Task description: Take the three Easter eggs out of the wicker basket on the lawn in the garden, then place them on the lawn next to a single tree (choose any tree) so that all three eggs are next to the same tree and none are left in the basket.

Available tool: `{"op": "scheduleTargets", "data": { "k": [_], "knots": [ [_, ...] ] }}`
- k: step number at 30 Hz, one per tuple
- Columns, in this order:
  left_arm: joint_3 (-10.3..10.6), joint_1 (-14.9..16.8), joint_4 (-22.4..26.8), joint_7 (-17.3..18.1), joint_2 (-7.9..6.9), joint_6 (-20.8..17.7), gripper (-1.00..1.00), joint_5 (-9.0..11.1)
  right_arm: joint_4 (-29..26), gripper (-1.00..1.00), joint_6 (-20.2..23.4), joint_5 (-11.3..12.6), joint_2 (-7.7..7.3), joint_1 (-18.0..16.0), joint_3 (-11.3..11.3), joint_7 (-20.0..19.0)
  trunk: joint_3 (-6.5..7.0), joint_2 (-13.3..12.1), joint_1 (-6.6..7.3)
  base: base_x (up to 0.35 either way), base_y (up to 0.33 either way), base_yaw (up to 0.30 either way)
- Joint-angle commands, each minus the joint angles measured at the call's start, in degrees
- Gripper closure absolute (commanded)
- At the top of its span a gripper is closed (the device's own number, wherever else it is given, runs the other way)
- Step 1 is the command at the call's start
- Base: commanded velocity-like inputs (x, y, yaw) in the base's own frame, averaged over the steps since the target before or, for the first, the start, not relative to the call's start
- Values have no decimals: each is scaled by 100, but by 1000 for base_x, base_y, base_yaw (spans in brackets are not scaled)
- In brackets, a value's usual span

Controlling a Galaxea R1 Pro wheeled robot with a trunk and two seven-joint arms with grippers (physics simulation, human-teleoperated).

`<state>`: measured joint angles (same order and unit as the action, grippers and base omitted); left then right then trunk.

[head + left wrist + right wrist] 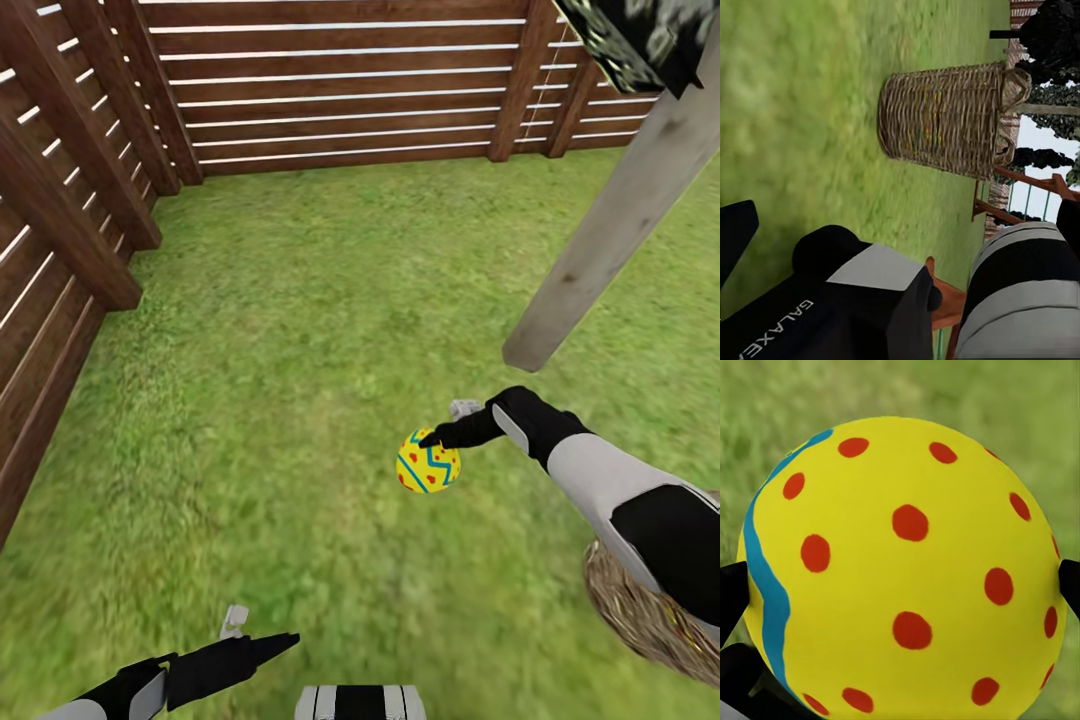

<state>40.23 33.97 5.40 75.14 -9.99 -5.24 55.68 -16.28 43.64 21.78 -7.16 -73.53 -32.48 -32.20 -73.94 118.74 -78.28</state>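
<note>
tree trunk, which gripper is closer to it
Right. The right gripper, shut on an Easter egg, sits just below the base of the tree trunk; the left gripper hangs far off at the near grass.

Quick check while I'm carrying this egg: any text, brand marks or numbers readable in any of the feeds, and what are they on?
"GALAXE": white letters on the black housing of the left arm, left wrist view; the word runs off the picture's edge.
No lettering on the Easter egg, only zigzag bands and spots.
No other text can be read.

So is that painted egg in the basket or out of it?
Out. The Easter egg is held in the right gripper over the lawn, apart from the wicker basket.
</note>
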Motion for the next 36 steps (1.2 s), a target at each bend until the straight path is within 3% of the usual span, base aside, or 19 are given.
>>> {"op": "scheduleTargets", "data": {
  "k": [1,11,18,36],
  "knots": [
    [47,1,5,20,-3,-56,-100,52,-4,100,21,26,-5,-4,-30,-7,-22,43,-22,0,0,0],
    [47,2,5,27,-3,-56,-100,66,118,100,4,19,71,-4,-30,-6,-201,444,-241,0,0,0],
    [47,2,5,27,-3,-56,-100,66,266,100,-151,11,116,-4,-30,-6,-201,444,-241,0,0,0],
    [47,-1,5,26,-3,-56,-100,67,275,100,-155,11,147,-4,-37,-6,-525,1166,-637,0,0,0]
  ]
}}
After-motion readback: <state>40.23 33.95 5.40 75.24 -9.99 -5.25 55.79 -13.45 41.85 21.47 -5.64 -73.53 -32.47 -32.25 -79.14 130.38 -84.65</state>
